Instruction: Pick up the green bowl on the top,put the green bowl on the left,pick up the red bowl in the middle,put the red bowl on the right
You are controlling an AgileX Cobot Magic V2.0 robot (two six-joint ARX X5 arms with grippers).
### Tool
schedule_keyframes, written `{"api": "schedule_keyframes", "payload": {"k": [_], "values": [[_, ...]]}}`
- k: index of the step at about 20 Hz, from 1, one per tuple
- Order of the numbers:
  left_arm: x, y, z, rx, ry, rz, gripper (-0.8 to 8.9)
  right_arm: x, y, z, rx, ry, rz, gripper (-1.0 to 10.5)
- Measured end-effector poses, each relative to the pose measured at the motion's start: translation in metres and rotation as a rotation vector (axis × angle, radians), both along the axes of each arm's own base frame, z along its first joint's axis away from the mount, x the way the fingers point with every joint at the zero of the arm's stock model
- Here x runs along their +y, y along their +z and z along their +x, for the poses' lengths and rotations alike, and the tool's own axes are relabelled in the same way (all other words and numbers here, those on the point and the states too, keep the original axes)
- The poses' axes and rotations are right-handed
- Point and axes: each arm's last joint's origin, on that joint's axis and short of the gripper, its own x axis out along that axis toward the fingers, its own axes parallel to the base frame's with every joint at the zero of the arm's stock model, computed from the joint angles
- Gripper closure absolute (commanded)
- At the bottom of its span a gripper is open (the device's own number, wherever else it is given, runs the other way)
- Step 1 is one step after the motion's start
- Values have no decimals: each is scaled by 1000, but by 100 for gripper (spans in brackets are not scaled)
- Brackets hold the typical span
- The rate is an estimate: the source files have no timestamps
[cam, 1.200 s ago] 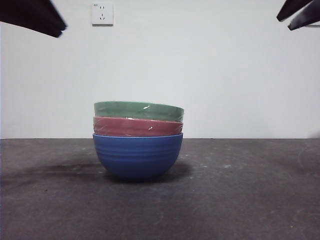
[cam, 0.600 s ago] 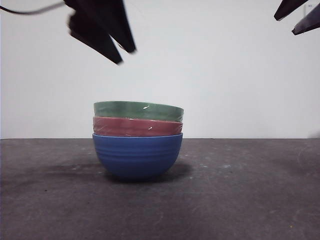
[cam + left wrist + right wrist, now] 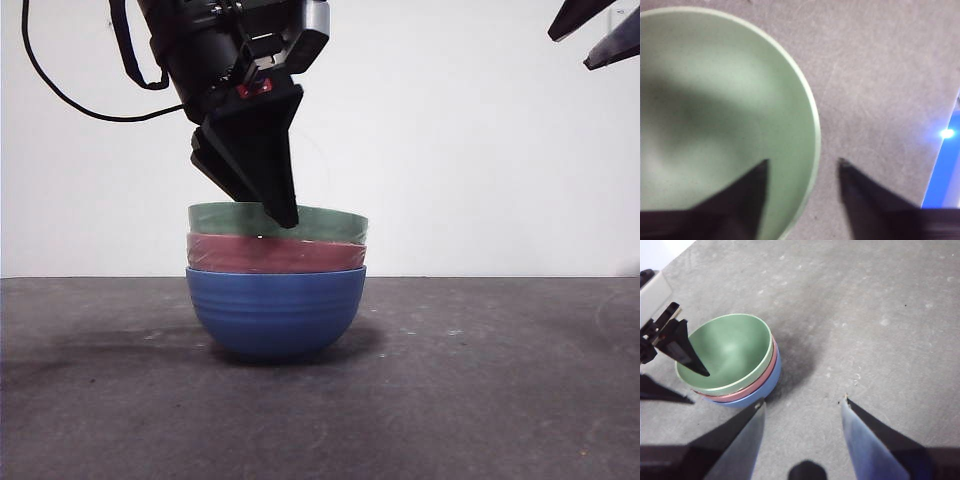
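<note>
Three bowls sit nested at the table's middle. The green bowl point(image 3: 330, 222) is on top, the red bowl point(image 3: 275, 255) under it and a blue bowl point(image 3: 275, 310) at the bottom. My left gripper point(image 3: 278, 212) has come down onto the stack. In the left wrist view it point(image 3: 802, 162) is open and straddles the green bowl's point(image 3: 715, 100) rim, one jaw inside and one outside. My right gripper point(image 3: 802, 405) is open and holds nothing. It hangs high at the side, looking down on the green bowl point(image 3: 735, 347) and red bowl point(image 3: 768, 371).
The dark grey table point(image 3: 480, 380) stretches bare to both sides of the stack. A black cable point(image 3: 60, 95) loops from the left arm. The right gripper's tips point(image 3: 595, 30) show at the top corner. A blue strip point(image 3: 945, 170) lies at the left wrist view's edge.
The left arm has swung in from the top corner and dropped until its jaws reach the green bowl's rim. The bowls and the right gripper have not moved.
</note>
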Motion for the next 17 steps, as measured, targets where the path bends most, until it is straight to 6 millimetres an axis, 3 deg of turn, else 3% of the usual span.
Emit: {"api": "schedule_keyframes", "payload": {"k": [10, 12, 17], "values": [[-1, 9, 0, -57, -83, 9, 822, 0, 0, 0, -1, 0, 0, 698], [-2, 26, 1, -59, -84, 3, 822, 0, 0, 0, 0, 0, 0, 698], [7, 101, -10, -78, 5, -54, 822, 0, 0, 0, -1, 0, 0, 698]]}}
